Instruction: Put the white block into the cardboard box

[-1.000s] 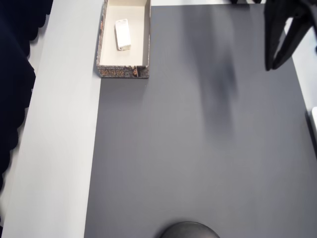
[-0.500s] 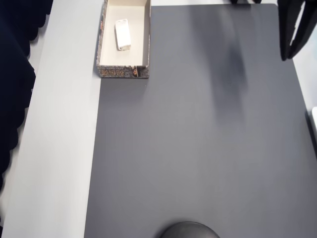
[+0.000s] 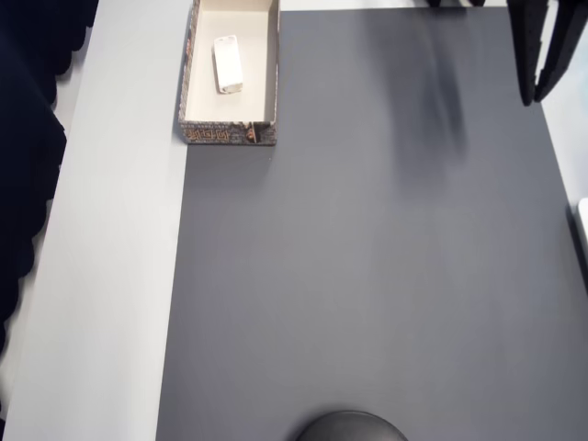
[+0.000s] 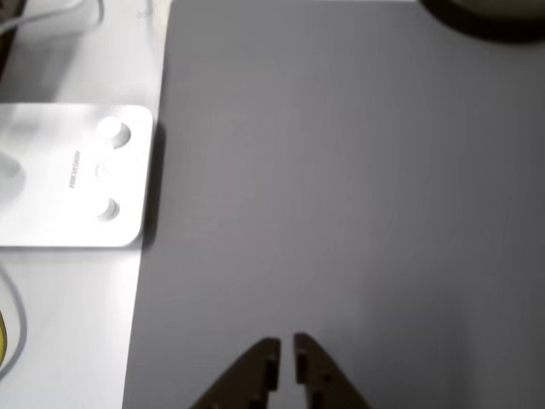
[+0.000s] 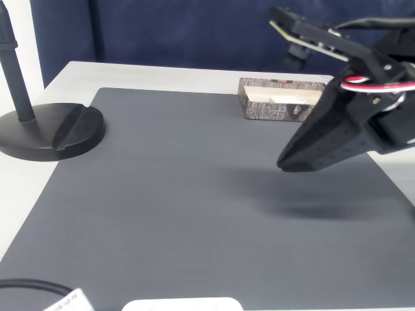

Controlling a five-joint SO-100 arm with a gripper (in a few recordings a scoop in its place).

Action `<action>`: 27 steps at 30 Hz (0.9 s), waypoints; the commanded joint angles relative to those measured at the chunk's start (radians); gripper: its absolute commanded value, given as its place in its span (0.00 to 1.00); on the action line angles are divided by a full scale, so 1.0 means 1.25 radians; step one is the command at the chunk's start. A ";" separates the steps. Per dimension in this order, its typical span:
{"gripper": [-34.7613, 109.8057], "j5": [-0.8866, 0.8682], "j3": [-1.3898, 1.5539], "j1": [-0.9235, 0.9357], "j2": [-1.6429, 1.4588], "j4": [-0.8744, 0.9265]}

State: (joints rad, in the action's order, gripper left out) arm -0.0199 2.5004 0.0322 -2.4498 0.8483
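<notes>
— Fingers (image 4: 271,368) nearly meet in our wrist view (a thin slit between the tips), gripping nothing; the gripper (image 4: 281,349) hangs above the grey mat (image 3: 367,257).

— And our white block (image 3: 228,63)?

— We see it lying inside the cardboard box (image 3: 266,64), far left overhead, well apart from the gripper at the far right.

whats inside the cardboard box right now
The small white rectangular block lies flat on the cream floor of the long shallow cardboard box. The box's far end is cut off by the overhead view's top edge, so that part is unseen.
</notes>
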 commanded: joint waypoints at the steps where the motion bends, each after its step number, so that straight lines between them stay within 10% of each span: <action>1: 0.23 0.007 0.040 0.012 -0.077 -0.040; 27: 0.23 0.067 0.398 0.015 -0.528 -0.079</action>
State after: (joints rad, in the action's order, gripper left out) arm 0.0537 2.9989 0.0614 -3.0434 0.7102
